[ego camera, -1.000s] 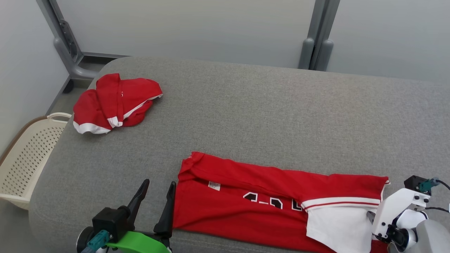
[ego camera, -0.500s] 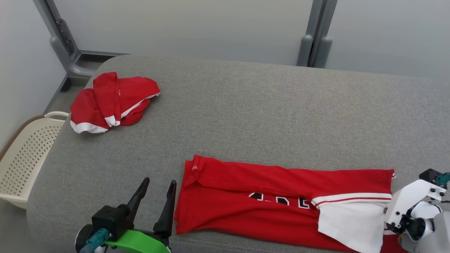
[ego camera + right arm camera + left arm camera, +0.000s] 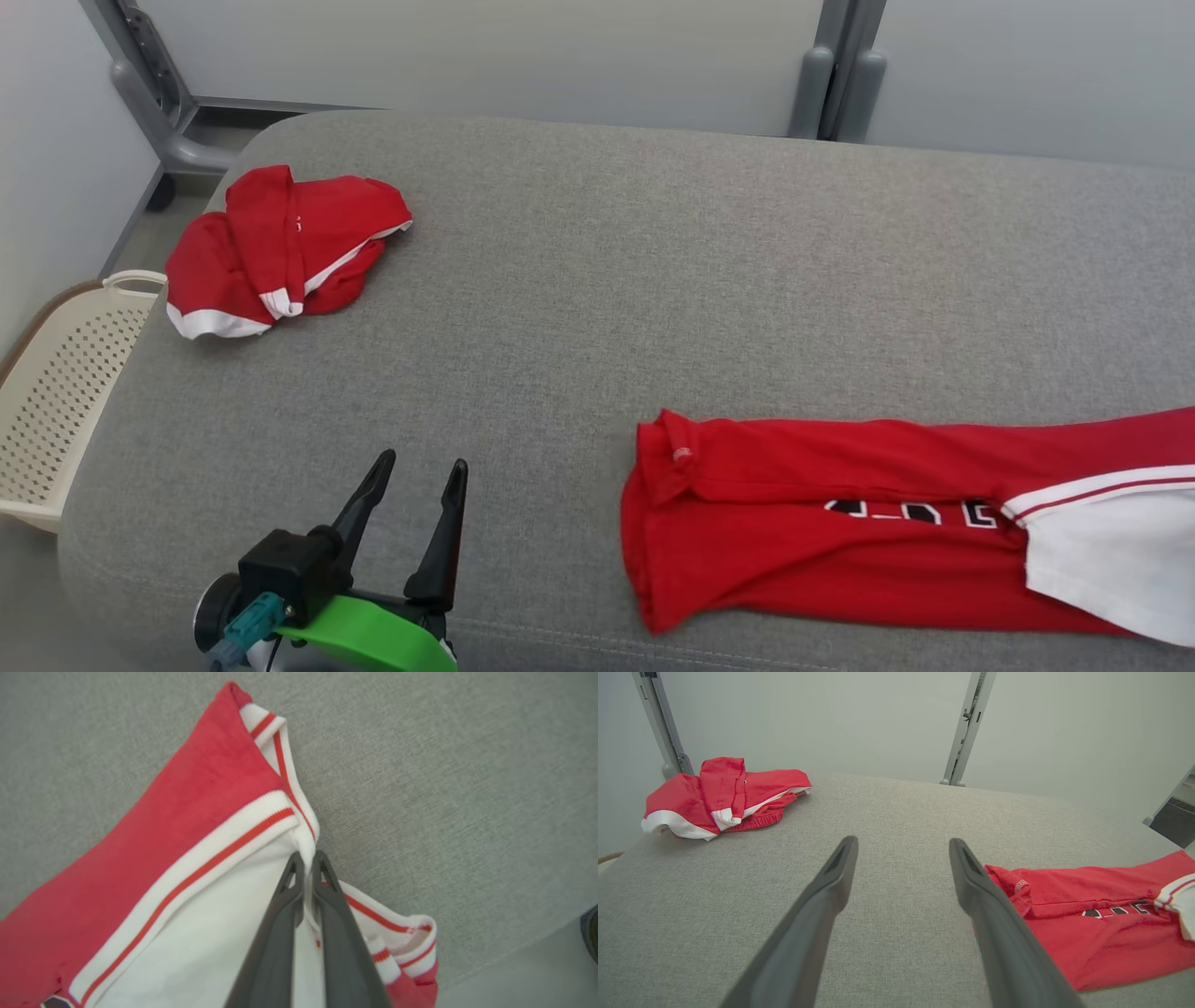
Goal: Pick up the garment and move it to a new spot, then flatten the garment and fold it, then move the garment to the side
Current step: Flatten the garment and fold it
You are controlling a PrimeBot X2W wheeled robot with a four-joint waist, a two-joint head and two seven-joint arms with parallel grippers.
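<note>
Grey upholstered surface (image 3: 597, 280) takes up most of the scene, with a pale wall and grey metal posts (image 3: 826, 84) behind it. Seen from the right wrist, the right gripper (image 3: 308, 856) is closed. Its two dark fingers pinch a fold of white ribbed trim (image 3: 306, 835) with a red stripe, at the end of the red jersey (image 3: 187, 835) where a white panel meets the red cloth. That end lies near the surface's edge, with pale floor beyond it in the lower right corner of that view.

The head view gives the jersey's length (image 3: 840, 541). Folded into a long band, it lies flat along the near right part of the surface and runs off the picture's right edge. Its black-and-white lettering (image 3: 915, 511) is partly tucked under a fold.

The left gripper (image 3: 421, 462) is over bare fabric at the near left, jaws spread wide and empty, apart from the jersey's left end. The left wrist view looks along those two fingers and puts that end just beside the right-hand one.

Farther out, a crumpled red garment (image 3: 280, 243) with white edging sits at the far left corner, well apart from the jersey. From the head, a cream perforated basket (image 3: 56, 401) stands beside the surface's left end, lower down.
</note>
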